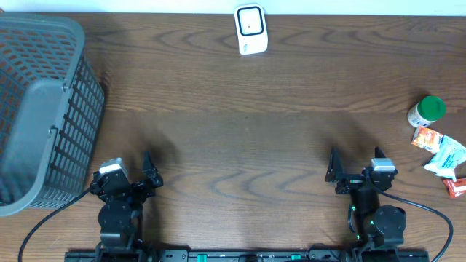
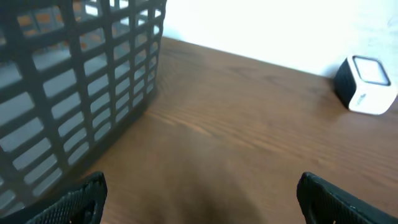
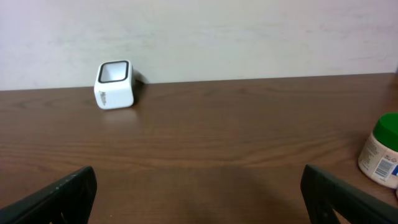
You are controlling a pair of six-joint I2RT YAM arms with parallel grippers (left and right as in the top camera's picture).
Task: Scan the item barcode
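Left claw [image 1: 129,169] released and empty, right claw [image 1: 355,166] likewise, both well apart from scanner [image 1: 250,29], basket [image 1: 44,109] to its left, jar [image 1: 426,110] and packets [image 1: 442,154] to its right

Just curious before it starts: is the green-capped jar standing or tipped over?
Upright: in the right wrist view the green-capped jar stands on the table, cap on top.

Wood-grain table [image 1: 240,138], grey plastic lattice basket [image 1: 40,109], glossy white scanner [image 1: 251,29]
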